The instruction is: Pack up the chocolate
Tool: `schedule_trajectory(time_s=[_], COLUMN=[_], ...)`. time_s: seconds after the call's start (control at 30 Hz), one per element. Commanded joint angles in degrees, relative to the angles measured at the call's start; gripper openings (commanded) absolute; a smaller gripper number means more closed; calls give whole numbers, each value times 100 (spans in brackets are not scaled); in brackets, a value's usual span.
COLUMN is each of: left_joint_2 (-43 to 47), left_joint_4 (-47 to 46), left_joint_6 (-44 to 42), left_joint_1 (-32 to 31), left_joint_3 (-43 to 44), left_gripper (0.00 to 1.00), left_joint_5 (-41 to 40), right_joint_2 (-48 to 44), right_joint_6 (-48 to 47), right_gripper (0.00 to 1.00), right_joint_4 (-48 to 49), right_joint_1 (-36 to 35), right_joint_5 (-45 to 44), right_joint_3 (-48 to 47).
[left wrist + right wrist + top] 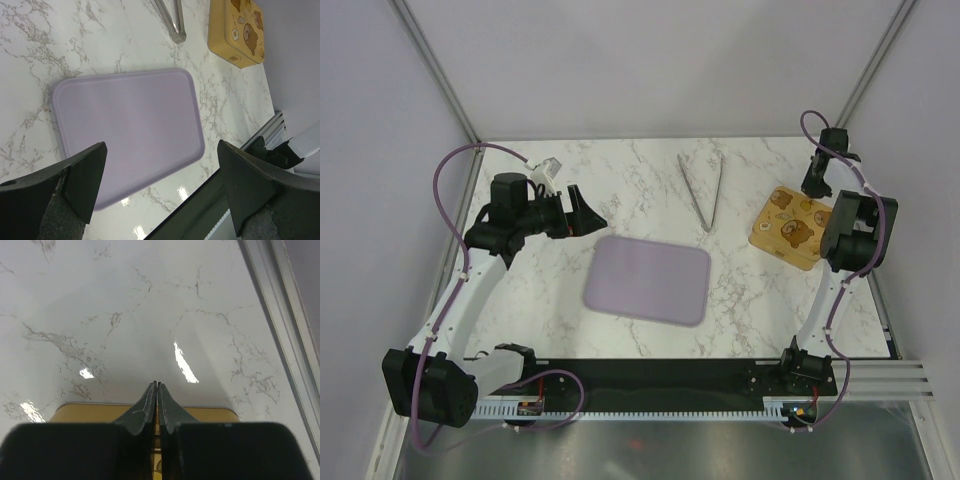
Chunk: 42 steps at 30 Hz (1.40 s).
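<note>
Two arms reach over one white, grey-veined marble table. Three loose things lie on it, one of each kind.

One flat lilac plastic tray, a rectangle with rounded corners, lies near the middle, on the near side. One pair of thin metal tongs lies further back, right of centre. Its two legs are spread towards the far edge and meet at the near end. One golden-yellow rectangular box with brown bear figures printed on its lid sits at the right, lid on, well apart from the tray.

The chocolate cannot be seen in any of the three views.

The left gripper hangs above the table at the left, just beyond the tray's far-left corner, pointing right. Its two fingers are spread wide and hold nothing. In the left wrist view that gripper frames the tray, with the joined end of the tongs and the box further off.

The right gripper is at the far-right corner of the box. In the right wrist view its two fingertips are pressed together with nothing between them. The box's edge shows below them and bare marble beyond. Whether they touch the lid cannot be told.
</note>
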State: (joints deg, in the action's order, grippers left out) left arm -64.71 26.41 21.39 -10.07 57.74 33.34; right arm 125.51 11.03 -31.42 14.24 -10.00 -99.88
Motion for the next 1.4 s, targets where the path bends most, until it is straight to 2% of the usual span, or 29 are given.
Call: schedule_trajectory(time_s=[0.0, 0.13, 0.3, 0.5, 0.63, 0.73, 0.87, 1.0, 1.1, 1.27, 1.37], left_joint_2=[116, 116, 134, 187, 222, 213, 248, 257, 283, 301, 301], left_joint_4=[-216, -207, -198, -198, -198, -198, -207, -198, -207, -207, -198], left_joint_6=[-29, -29, -29, -29, -12, -3, -12, -20, -21, -29, -29], left_joint_1=[31, 40, 48, 57, 66, 57, 49, 57, 57, 57, 57], left_joint_3=[1, 1, -8, -17, -34, -43, -78, -69, -61, -61, -61], left_gripper=[100, 100, 100, 100, 100, 100, 100, 100, 100, 100, 100], left_joint_5=[102, 50, 23, -12, -56, -38, -56, -82, -126, -153, -170], right_joint_2=[-457, -712, -1274, -2276, -3074, -3121, -3112, -3226, -3209, -2945, -2778], right_joint_6=[311, 628, 839, 1164, 1367, 1464, 1446, 1280, 1157, 779, 874], right_gripper=[9, 9, 8, 2, 1, 0, 0, 0, 0, 1, 0], right_joint_4=[-171, -505, -681, -708, -253, -5, 22, -144, -119, -224, -154], right_joint_1=[-18, -18, -35, -70, -62, -44, 17, 9, -96, -1113, -1398], right_joint_5=[-546, -1065, -1057, -776, -767, -846, -907, -1074, -715, -538, -285], right_joint_3=[-559, -691, -86, 1346, 2793, 3368, 3457, 3151, 2694, 2148, 2025])
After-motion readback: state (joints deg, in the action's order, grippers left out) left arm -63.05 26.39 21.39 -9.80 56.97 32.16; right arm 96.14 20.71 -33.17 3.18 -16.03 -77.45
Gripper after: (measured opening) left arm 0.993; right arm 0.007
